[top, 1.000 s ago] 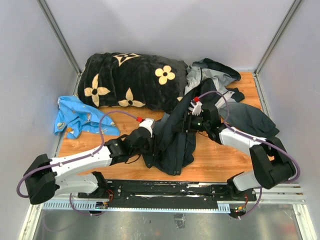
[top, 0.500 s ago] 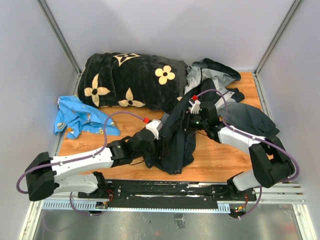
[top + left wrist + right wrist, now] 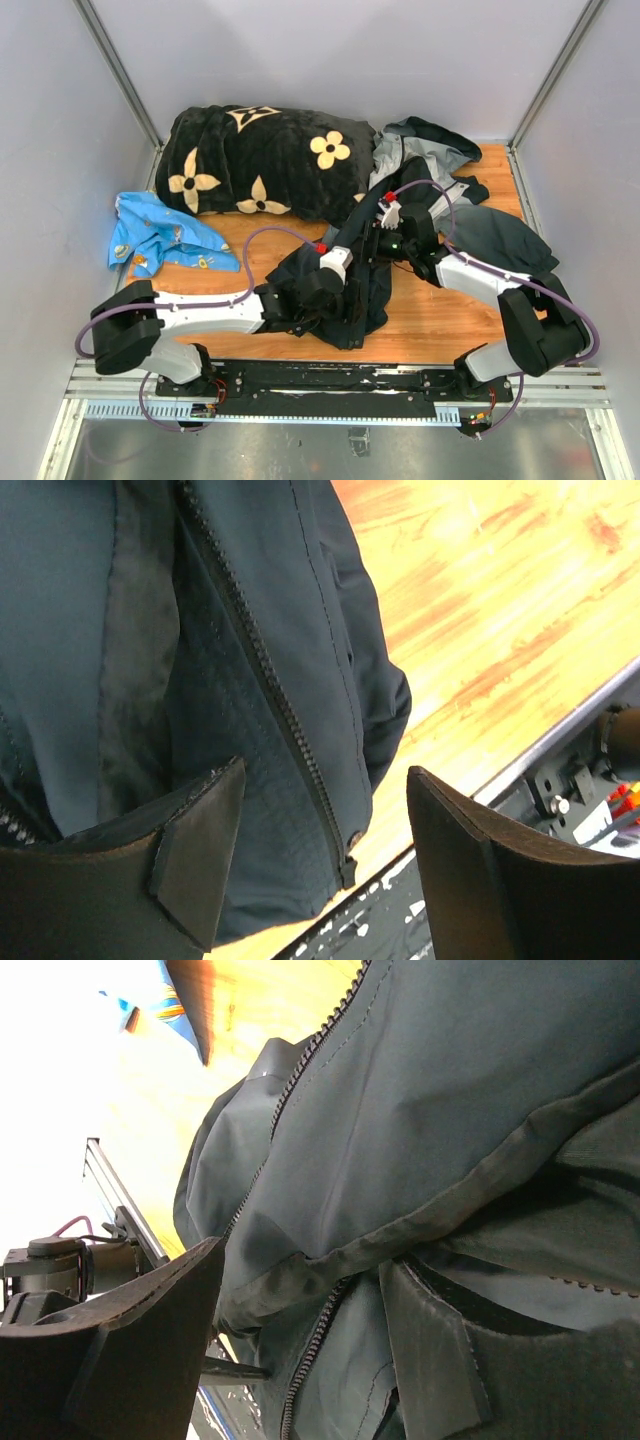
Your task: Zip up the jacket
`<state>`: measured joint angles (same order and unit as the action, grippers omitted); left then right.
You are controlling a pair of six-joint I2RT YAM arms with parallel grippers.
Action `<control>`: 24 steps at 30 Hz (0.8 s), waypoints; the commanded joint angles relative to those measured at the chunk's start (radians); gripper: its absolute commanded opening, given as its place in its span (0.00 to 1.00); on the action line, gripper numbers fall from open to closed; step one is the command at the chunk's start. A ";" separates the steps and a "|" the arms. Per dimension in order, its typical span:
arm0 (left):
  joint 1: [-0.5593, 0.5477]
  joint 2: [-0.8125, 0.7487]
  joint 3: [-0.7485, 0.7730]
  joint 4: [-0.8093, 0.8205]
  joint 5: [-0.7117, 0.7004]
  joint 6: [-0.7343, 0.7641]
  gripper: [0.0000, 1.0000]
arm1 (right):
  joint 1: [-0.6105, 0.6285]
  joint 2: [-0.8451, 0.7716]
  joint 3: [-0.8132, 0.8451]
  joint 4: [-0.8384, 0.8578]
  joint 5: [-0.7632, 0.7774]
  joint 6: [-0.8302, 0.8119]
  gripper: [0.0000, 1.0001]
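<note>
Wooden tabletop (image 3: 440, 320), orange-brown grain. Plain pale grey walls (image 3: 330, 60) at left, far and right. Metal posts (image 3: 120, 70) at far corners. Black mounting rail (image 3: 340, 378) along near edge. Lighting even.

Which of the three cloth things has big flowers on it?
The fluffy black blanket at the back has them: cream flower shapes. The jacket in the middle is plain dark and grey, and the small cloth on the left is bright blue.

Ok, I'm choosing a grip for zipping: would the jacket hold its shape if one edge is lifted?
Probably not: the jacket lies in creased folds, so a lifted edge would likely sag and drag the rest. Its thin, smooth fabric looks light and may slip from a pinch. The zipper looks like its firmest line.
</note>
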<state>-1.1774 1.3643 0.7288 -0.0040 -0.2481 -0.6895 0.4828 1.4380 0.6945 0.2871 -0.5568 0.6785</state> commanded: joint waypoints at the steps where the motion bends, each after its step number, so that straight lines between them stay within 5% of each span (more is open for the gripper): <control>1: -0.010 0.083 0.063 -0.003 -0.100 0.003 0.70 | 0.020 -0.018 -0.009 0.034 0.003 0.010 0.65; 9: -0.010 0.166 0.092 -0.036 -0.192 0.028 0.56 | 0.025 -0.028 -0.010 0.029 0.002 0.007 0.66; 16: -0.010 0.127 0.075 -0.063 -0.254 0.047 0.25 | 0.024 -0.066 -0.005 -0.042 0.036 -0.036 0.68; 20: -0.008 0.071 0.041 -0.028 -0.215 0.076 0.03 | 0.018 -0.125 0.003 -0.110 0.062 -0.078 0.70; 24: 0.000 0.004 0.011 0.038 -0.105 0.109 0.00 | 0.010 -0.227 -0.009 -0.196 0.092 -0.122 0.74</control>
<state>-1.1805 1.4460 0.7647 -0.0517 -0.4240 -0.6239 0.4847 1.3075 0.6910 0.1776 -0.5106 0.6250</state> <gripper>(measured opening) 0.039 0.725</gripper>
